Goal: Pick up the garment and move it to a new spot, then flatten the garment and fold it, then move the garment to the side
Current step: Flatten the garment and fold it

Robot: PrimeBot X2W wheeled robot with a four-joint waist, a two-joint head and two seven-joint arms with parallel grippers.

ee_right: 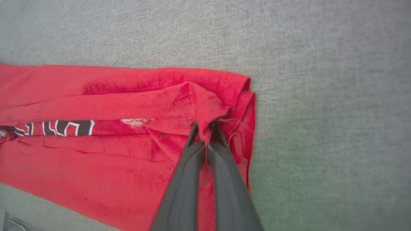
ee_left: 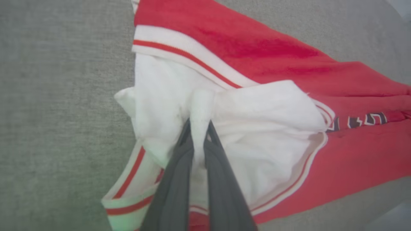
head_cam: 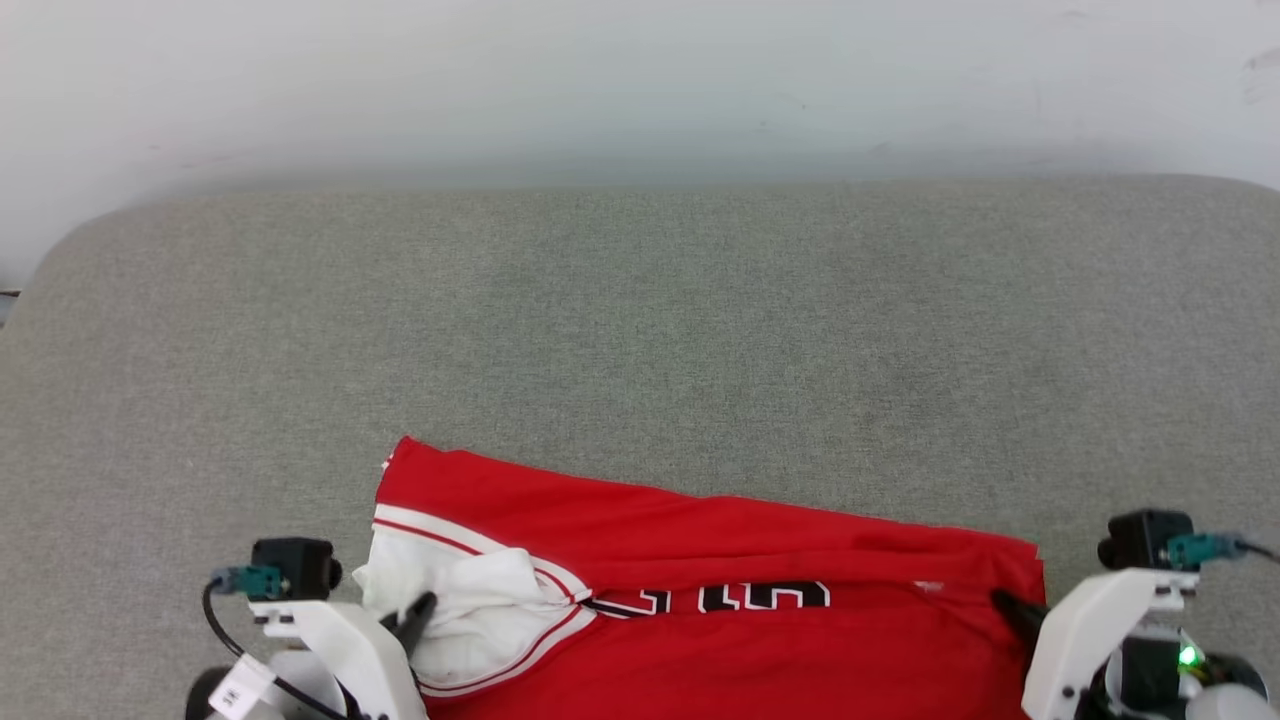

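The garment [head_cam: 700, 560], a red shirt with white sleeves and black-and-white lettering, lies folded lengthwise across the near part of the grey table [head_cam: 640, 330]. My left gripper [head_cam: 420, 607] is shut on a pinch of the white sleeve fabric [ee_left: 199, 106] at the garment's left end. The left wrist view shows the left gripper [ee_left: 199, 123] with cloth bunched between its fingers. My right gripper [head_cam: 1005, 603] is shut on a raised fold of red cloth [ee_right: 205, 106] near the garment's right edge, seen close up at the right gripper [ee_right: 204, 126] in the right wrist view.
The grey felt-like table surface [ee_right: 321, 96] stretches far beyond the garment towards a pale wall [head_cam: 640, 80]. The table's rounded far corners show at left and right. Bare grey surface [ee_left: 57, 96] lies left of the sleeve.
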